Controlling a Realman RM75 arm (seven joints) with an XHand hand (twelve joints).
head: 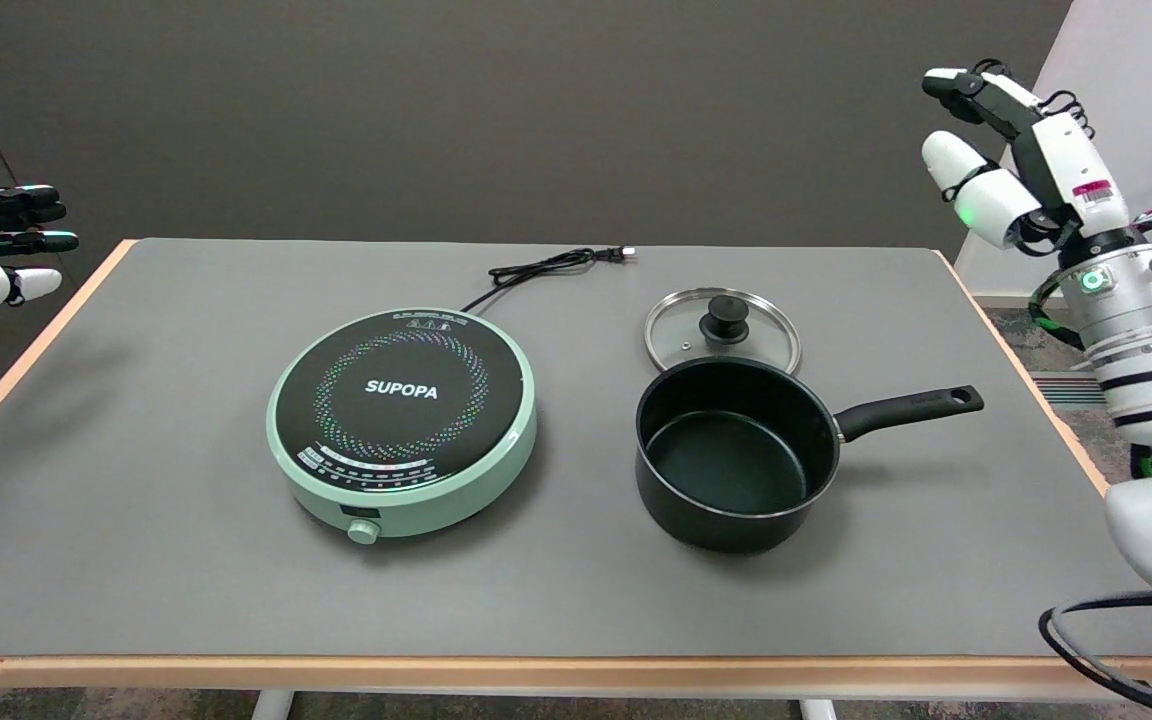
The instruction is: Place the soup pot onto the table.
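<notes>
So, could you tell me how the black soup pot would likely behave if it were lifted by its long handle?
The soup pot looks rigid and empty, so probably moderate in weight. Lifted by the handle, which sticks out to one side, it would likely tip bowl-down unless gripped firmly. Its flat base on the table suggests it would slide, not roll.

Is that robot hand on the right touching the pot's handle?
Apart. The head view shows the right hand raised in the air, well above and beyond the soup pot handle.
</notes>
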